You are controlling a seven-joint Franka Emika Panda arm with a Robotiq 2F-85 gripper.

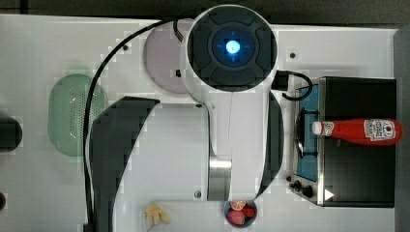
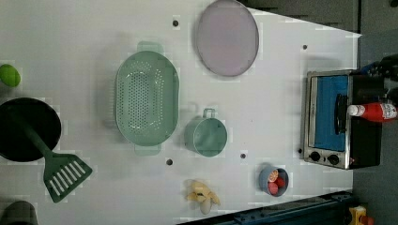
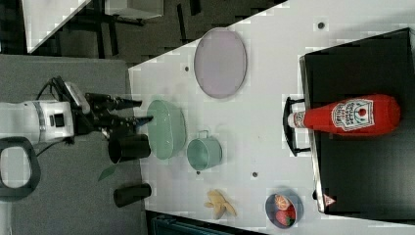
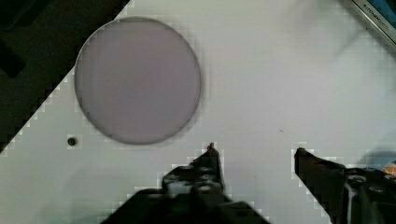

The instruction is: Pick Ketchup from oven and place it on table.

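Ketchup (image 1: 360,131) is lying on its side on top of the oven (image 1: 360,186), cap pointing toward the top view's left, overhanging the door edge. Gripper (image 4: 254,156) is hanging well apart from it over bare table (image 4: 280,93), just beside the lilac plate (image 4: 137,79), fingers spread with nothing between them. Reach step, barely begun by my read. Best bet: travel high over the oven, line the fingers across the bottle's slim width, and close mid-body, since it's round and likely rolling.
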